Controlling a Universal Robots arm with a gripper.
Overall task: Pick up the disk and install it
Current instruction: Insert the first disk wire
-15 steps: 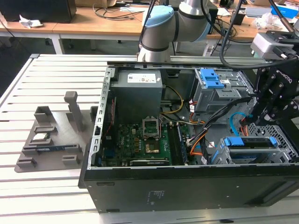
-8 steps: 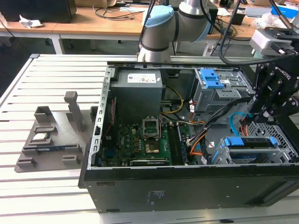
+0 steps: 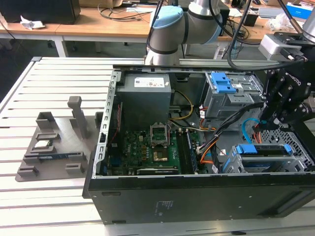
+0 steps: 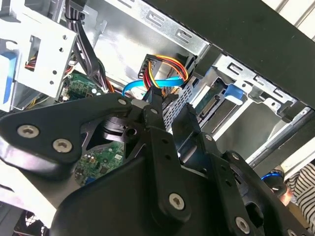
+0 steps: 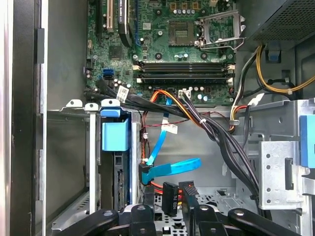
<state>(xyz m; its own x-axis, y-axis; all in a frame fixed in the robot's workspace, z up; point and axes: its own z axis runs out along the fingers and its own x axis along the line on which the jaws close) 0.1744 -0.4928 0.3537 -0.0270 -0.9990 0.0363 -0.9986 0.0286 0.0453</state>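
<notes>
Inside the computer case [image 3: 197, 196], the claw [image 3: 276, 120] hangs with fingers nearly closed, holding nothing, beside the slotted disk [image 3: 263, 150].

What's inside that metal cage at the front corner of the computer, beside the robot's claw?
The cage holds the disk, slotted in; its blue rail and tab show in the first wrist view. The cage walls hide most of the disk's body and label.
</notes>
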